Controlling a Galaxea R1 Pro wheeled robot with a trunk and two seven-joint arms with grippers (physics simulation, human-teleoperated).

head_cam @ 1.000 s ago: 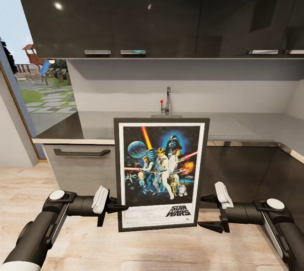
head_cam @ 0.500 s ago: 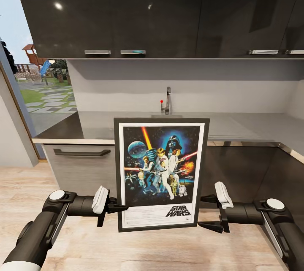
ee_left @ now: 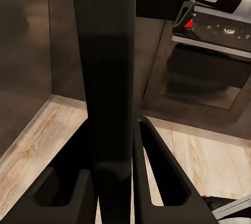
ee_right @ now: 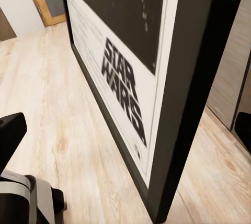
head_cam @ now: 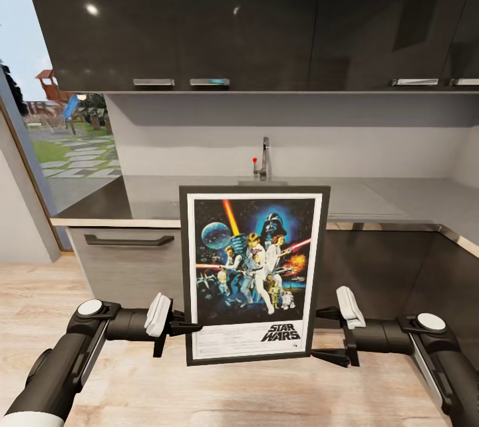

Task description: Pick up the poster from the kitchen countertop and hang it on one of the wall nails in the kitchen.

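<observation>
Left pincer (head_cam: pixel 188 328) is clamped on the poster's (head_cam: pixel 253 274) lower left frame edge, holding it upright off the floor (head_cam: pixel 372 197), while the right pincer (head_cam: pixel 326 334) stands wide just beside the opposite edge. To carry it well to a wall nail, the robot should probably keep that grip firm and the frame vertical. It is a tall, black-framed, white-bordered print of colourful figures on dark blue.
</observation>
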